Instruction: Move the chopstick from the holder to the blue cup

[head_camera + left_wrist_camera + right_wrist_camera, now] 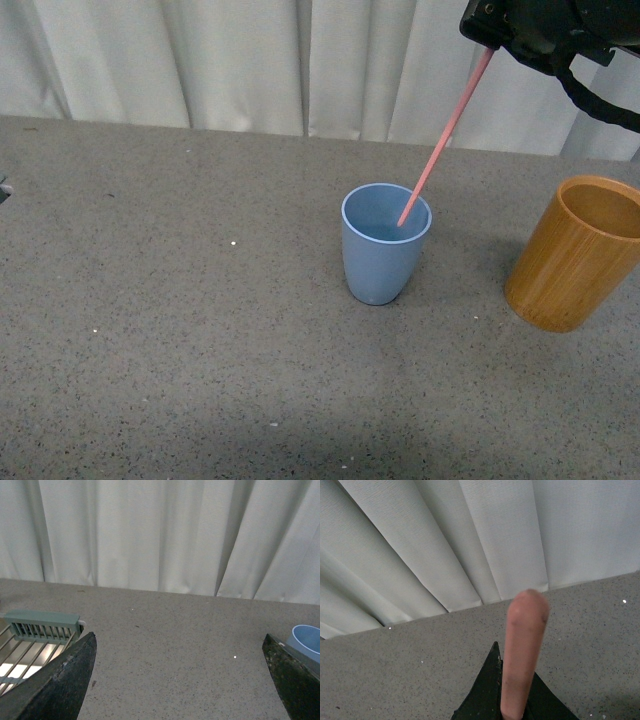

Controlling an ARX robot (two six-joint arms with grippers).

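**Chopstick tip inside the blue cup**

My right claw (492, 45) is clenched on the upper end of the chopstick (445, 130), high above the surface (180, 330). The chopstick leans down to the left, and its lower tip is inside the blue cup (385, 262). The holder (575, 255) stands to the right of this cup, apart from it. My left claw (180, 680) is released and grasps nothing.

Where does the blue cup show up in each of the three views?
Front view: blue cup near the middle of the table, the chopstick leaning into it.
Left wrist view: only a slice of its rim at the picture's edge.
Right wrist view: not in it.
Shared landmark: the white curtain behind the table.
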